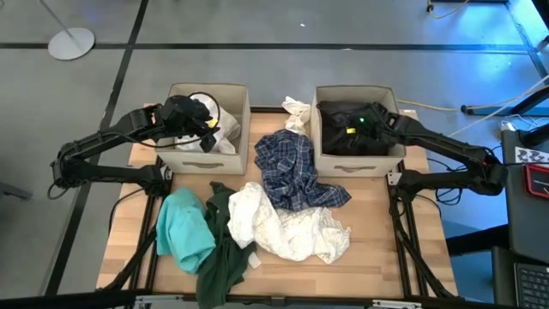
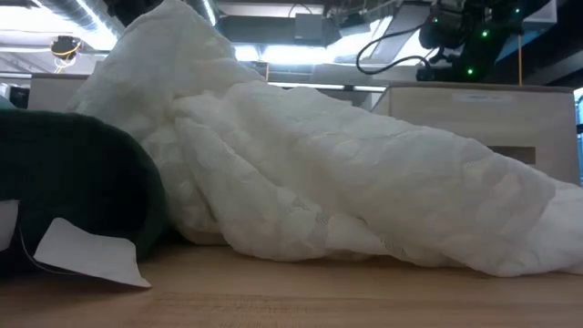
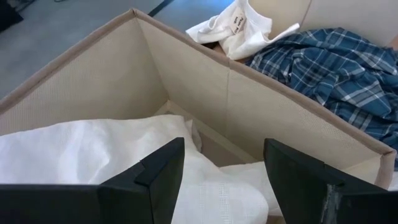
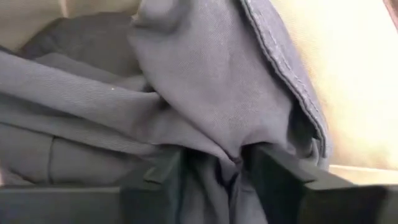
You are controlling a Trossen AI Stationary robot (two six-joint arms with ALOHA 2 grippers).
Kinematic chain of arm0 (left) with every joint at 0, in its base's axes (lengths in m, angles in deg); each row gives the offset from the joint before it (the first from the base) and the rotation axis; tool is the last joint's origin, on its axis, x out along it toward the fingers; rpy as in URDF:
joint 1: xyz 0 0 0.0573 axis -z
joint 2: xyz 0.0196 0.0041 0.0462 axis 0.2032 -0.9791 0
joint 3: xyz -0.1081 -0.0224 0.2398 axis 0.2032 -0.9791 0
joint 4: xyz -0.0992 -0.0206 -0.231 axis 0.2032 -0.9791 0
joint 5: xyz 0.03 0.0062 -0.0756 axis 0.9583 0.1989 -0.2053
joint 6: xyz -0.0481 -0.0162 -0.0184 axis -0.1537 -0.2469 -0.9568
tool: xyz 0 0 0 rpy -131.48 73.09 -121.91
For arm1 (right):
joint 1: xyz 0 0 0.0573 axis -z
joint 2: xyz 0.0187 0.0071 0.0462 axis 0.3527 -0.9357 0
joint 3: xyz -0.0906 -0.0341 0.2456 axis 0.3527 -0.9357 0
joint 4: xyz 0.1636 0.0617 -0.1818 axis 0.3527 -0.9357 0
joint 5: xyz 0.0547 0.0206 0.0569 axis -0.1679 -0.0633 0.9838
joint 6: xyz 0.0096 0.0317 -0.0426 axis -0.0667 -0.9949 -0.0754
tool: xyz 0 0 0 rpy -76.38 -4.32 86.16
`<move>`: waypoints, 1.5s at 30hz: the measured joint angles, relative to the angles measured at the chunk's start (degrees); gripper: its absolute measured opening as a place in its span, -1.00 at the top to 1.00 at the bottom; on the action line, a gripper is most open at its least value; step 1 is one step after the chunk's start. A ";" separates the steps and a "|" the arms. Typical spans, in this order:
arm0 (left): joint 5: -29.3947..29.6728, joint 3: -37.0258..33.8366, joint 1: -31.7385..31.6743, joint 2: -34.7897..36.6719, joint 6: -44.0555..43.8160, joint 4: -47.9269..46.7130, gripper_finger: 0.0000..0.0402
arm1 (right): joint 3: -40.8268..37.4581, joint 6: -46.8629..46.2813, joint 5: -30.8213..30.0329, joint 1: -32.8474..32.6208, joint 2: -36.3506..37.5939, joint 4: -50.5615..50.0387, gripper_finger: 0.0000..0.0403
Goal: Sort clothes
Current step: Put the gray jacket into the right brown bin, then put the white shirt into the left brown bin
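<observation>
My left gripper [image 3: 224, 186] is open inside the left beige box [image 1: 208, 156], just above a white garment [image 3: 74, 155] that lies in it. My right gripper [image 4: 217, 180] is open down in the right beige box [image 1: 356, 163], with a fold of the dark grey garment [image 4: 205, 93] between its fingers. On the table lie the blue plaid shirt [image 1: 296, 172], a white garment [image 1: 296, 230], the teal one [image 1: 183, 227] and the dark green one [image 1: 223, 253]. A small white garment [image 1: 296, 112] lies between the boxes. My right gripper has a bunched fold of the dark grey garment [image 4: 219, 163] between its open fingers, coming at it from above inside the box. The garment rests in the box. I cannot tell whether the fingers touch the cloth.
The two boxes stand side by side at the table's far edge. The loose clothes cover the table's middle and near left. In the low view the white garment [image 2: 346, 182] and the dark green one [image 2: 73, 182] fill the foreground. Bare wood shows at the near right [image 1: 395, 249].
</observation>
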 joint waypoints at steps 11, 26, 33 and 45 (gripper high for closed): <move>0.00 0.00 -0.02 0.00 -0.19 -0.02 -0.05 | 13.21 1.98 -0.09 0.00 0.02 -6.51 -0.38; 0.00 0.00 -0.02 0.00 -0.48 -0.02 -0.05 | 22.39 -6.02 35.43 -3.71 0.02 -4.97 -0.33; 0.00 0.00 -0.02 0.00 -0.41 -0.02 -0.05 | 20.35 -6.66 33.48 -17.26 0.02 1.59 -0.33; 0.00 0.00 0.00 0.00 0.01 -0.03 -0.05 | 16.12 -9.17 23.26 -35.04 -0.04 11.04 -0.33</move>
